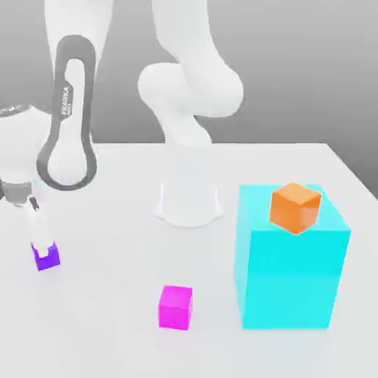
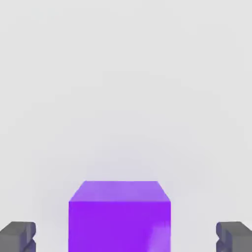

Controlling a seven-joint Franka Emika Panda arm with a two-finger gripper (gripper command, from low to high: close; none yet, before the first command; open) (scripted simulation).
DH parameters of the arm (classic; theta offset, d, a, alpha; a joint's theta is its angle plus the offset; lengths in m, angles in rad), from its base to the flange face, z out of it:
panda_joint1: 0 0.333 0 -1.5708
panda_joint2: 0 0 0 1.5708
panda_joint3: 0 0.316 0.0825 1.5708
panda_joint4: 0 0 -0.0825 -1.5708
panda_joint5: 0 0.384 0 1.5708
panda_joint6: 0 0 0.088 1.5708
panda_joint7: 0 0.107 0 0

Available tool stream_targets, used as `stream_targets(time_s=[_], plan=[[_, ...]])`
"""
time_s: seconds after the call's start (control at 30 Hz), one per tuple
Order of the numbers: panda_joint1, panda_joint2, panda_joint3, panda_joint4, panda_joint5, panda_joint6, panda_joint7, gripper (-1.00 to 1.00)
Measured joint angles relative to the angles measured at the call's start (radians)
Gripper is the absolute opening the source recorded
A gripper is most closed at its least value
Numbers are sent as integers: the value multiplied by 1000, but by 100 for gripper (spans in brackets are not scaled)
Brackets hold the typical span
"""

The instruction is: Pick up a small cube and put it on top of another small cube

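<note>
The small cube [image 2: 119, 216] sits on the table [image 1: 111, 310] at the exterior view's far left, between the wide-open jaws of the gripper [image 1: 43, 247], its 2 fingers [image 2: 17, 237] clear of its sides. A magenta cube [image 1: 176, 306] lies to its right, nearer the front, and an orange cube [image 1: 294, 207] rests atop a large cyan block [image 1: 291, 277] further right.

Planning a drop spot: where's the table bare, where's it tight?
Bare: the table stretch between the violet cube and magenta cube, the front strip below both, and the far corner behind the cyan block. Tight: around the violet cube, where the open gripper straddles it, and the gap between the robot base and cyan block, whose top carries the orange cube.
</note>
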Motion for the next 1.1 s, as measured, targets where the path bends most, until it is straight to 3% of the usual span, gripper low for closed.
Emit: stream_targets(time_s=[0.07,0.1,0.37,0.6,0.77,1.1], plan=[[-63,38,76,9,54,28,-40,0],[-84,51,100,12,70,37,-53,-100],[-66,37,77,9,46,27,-34,-100],[84,-94,-124,-27,-177,-58,133,-100],[126,-187,-202,-56,-337,-119,254,-100],[513,-389,-6,78,-316,-483,-67,-100]])
